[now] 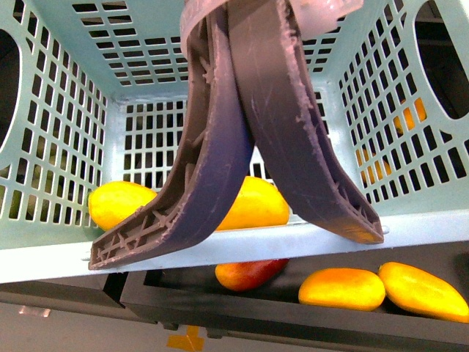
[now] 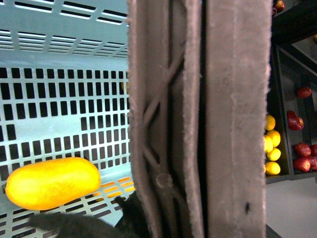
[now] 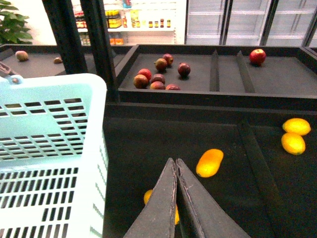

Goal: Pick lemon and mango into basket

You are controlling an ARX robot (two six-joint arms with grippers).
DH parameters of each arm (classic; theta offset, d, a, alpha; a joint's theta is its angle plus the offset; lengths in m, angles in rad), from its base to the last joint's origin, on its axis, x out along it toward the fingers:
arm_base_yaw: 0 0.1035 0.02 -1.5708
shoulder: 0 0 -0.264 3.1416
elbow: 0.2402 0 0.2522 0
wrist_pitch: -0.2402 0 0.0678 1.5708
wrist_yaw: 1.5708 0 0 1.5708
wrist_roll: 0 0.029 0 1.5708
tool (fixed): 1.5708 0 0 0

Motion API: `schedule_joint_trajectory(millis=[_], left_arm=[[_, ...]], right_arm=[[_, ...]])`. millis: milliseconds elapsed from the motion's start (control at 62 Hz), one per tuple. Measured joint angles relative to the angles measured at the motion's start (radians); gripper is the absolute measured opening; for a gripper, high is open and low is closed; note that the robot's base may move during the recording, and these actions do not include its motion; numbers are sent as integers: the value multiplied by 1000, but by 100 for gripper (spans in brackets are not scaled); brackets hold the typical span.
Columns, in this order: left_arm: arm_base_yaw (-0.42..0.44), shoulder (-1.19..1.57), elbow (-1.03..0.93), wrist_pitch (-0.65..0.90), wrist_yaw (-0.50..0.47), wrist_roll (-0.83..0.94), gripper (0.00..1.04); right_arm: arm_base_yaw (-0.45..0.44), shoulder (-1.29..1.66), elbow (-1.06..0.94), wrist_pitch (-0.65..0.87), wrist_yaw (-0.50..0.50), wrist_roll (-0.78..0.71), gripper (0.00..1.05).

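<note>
The turquoise basket [image 1: 58, 147] hangs close in the front view, its two dark brown handles [image 1: 242, 132] pressed together. My left gripper [image 2: 119, 223] is shut on the handles [image 2: 198, 119]; only a dark part of it shows. Two yellow-orange mangoes [image 1: 121, 204] [image 1: 253, 204] lie in the basket, and one mango [image 2: 52, 182] shows in the left wrist view. My right gripper [image 3: 176, 163] is shut and holds nothing, above the black shelf beside the basket [image 3: 49, 148]. A mango [image 3: 209, 162] lies just beyond its tips. Lemons [image 2: 270, 144] sit on a shelf off to the side.
More mangoes [image 1: 341, 287] [image 1: 421, 290] and a reddish one [image 1: 249, 273] lie on the black shelf below the basket. Two yellow oval fruits [image 3: 294, 135] lie past a divider. A few red fruits [image 3: 158, 77] lie on the shelf behind, and dark uprights [image 3: 99, 44] stand by the basket.
</note>
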Motion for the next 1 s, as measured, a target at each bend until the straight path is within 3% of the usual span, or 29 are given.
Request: schedule_joint_trajectory(millis=[999], left_arm=[[0, 0, 0, 0, 0, 0, 14]], right_arm=[[-1, -377, -169, -172, -5, -1, 2]])
